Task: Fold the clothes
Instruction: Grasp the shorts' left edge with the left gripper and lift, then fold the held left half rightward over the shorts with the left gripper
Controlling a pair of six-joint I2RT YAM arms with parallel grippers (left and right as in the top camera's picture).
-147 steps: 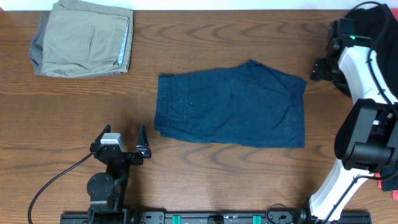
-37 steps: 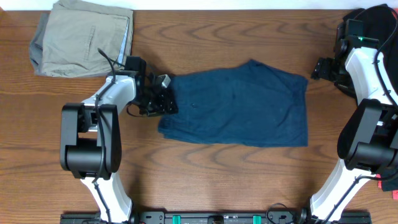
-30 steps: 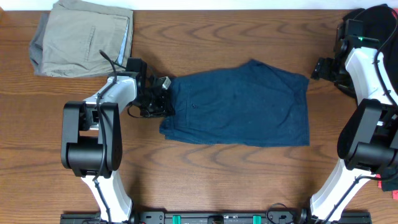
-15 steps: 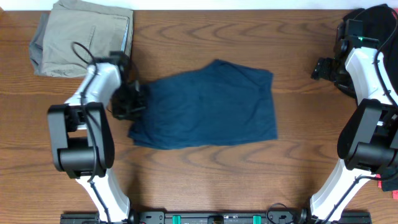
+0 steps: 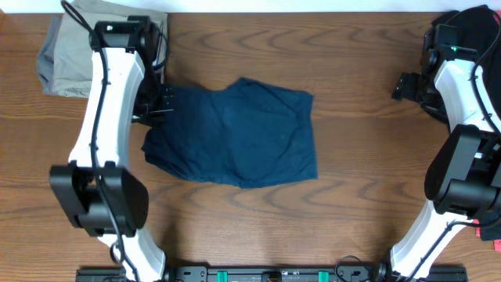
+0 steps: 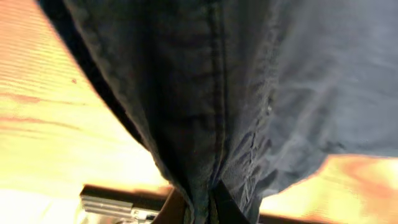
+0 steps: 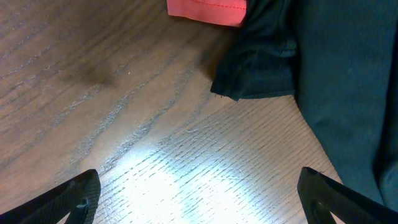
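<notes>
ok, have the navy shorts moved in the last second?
Yes. The dark navy blue fabric shorts slid left, toward the folded khaki-tan shorts, dragged by the left hand shut on their waistband end.

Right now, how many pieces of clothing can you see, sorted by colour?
Navy shorts: 1
Khaki shorts: 1
Black garment: 1
Red garment: 1
Total: 4
</notes>
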